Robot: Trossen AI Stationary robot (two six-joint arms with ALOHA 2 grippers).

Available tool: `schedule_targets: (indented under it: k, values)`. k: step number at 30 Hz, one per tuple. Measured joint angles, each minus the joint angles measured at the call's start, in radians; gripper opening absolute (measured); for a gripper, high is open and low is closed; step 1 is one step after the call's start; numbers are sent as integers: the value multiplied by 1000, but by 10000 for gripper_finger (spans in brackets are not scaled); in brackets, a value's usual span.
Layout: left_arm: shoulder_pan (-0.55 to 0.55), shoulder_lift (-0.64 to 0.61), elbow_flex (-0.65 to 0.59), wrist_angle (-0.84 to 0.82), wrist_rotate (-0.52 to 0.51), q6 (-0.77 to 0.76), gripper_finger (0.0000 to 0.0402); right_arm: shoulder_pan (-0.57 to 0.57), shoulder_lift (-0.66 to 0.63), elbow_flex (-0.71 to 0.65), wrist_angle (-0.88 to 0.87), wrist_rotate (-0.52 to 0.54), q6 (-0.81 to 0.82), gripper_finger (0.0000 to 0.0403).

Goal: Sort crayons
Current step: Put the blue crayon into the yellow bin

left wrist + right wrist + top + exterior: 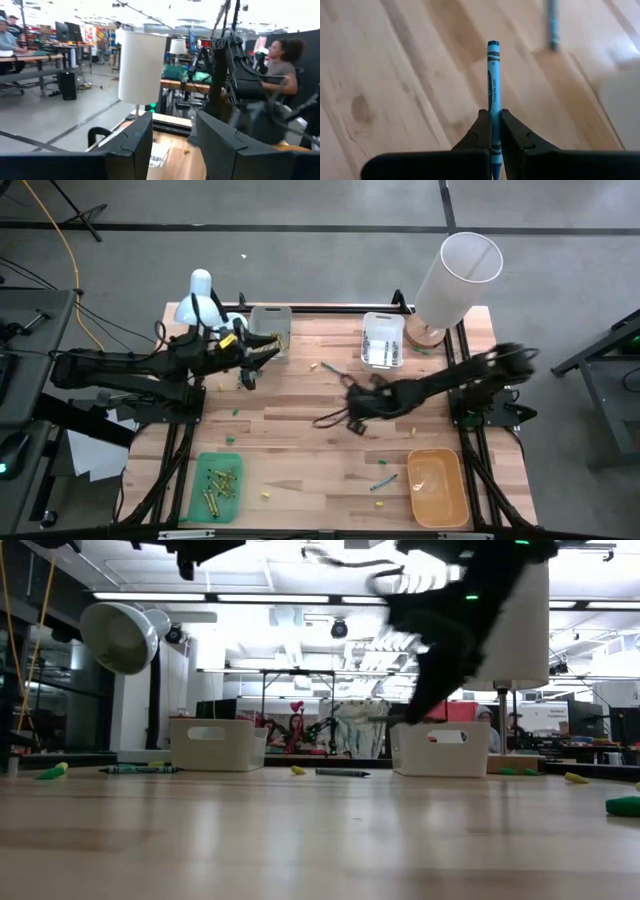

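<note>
Presently the right gripper (495,131) is clamped on a blue crayon (493,85), which stands out straight from between the two fingertips above the bare wood. Dark print runs lengthwise down the wrapper — too small to read — and black bands ring its far end. A second blue crayon (552,25) lies apart on the boards beyond it.

From above, the right gripper (352,398) is over the middle of the table (300,450), with open wood on its near and left sides. The left gripper (262,352) hangs at the far left, by the left white bin (270,320); its fingers (135,145) stand apart with nothing between them.

Sorted crayons lie in the green tray (218,485) at the near left edge. The orange tray (438,485) sits at the near right edge, with one blue crayon (381,481) loose just left of it. The right white bin (382,340) stands at the far edge beside a white lamp (455,275). Near the far edge another crayon (327,367) lies loose between the two bins.

No label is legible on any bin or tray.
</note>
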Motion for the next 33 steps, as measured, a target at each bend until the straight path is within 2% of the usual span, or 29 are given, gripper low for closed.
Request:
schedule_targets:
  k: [6,12,16,19,33]
  values:
    - [0,-20,0,-45,-25,-3,140,8,-345,-291,153,2,148,2]
    - [0,-10,0,-71,-25,-83,140,-3,-547,-445,471,65,112,1]
    - [-1,-7,0,-74,-24,-131,140,-26,-572,-471,717,78,-31,1]
    - [-1,0,0,-81,-23,-152,140,-43,-571,-469,818,51,-124,1]
    - [-1,13,0,-77,-21,-153,140,-69,-569,-463,845,-27,-142,1]
